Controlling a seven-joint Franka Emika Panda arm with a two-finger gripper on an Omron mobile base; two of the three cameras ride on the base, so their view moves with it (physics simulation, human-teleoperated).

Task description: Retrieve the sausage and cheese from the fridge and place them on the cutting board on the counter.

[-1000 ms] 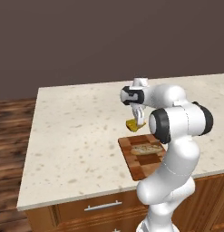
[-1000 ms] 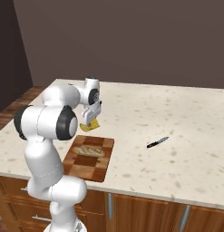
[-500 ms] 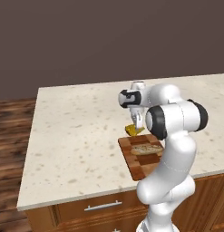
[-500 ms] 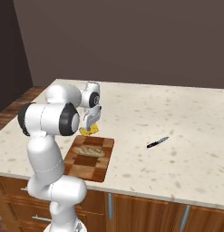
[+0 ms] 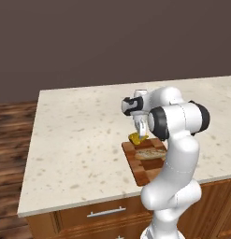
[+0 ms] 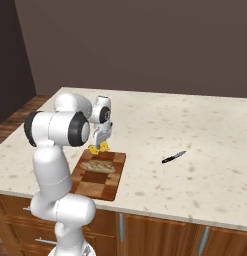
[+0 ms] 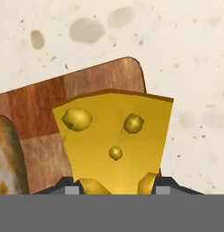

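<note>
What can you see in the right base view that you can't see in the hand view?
The right base view alone has the little dark knife lying on the counter, the whole white arm, and the wooden cabinets below. The hand view alone brings the cheese up close, so you can see the holes in its yellow face. Both show the cheese held in the gripper over the corner of the cutting board, the pale loaf-like thing on the board, and the speckled counter.
</note>
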